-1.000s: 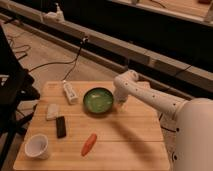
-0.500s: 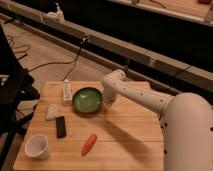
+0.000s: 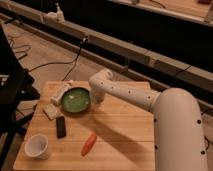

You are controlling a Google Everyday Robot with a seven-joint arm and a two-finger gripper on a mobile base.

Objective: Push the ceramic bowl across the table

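The green ceramic bowl (image 3: 75, 100) sits on the light wooden table (image 3: 122, 127) at its far left part, close to the back edge. My gripper (image 3: 94, 101) is at the end of the white arm (image 3: 130, 97), right against the bowl's right rim. The arm's wrist covers most of the gripper. The bowl stands upright.
A white bottle (image 3: 60, 93) lies just left of the bowl and a white packet (image 3: 50, 111) at its lower left. A black bar (image 3: 60, 127), a white cup (image 3: 37, 146) and an orange carrot-like piece (image 3: 89, 144) lie nearer the front. The table's left edge is close.
The gripper has swept left across the table, and the bowl has slid left with it, toward the white bottle and the packet.
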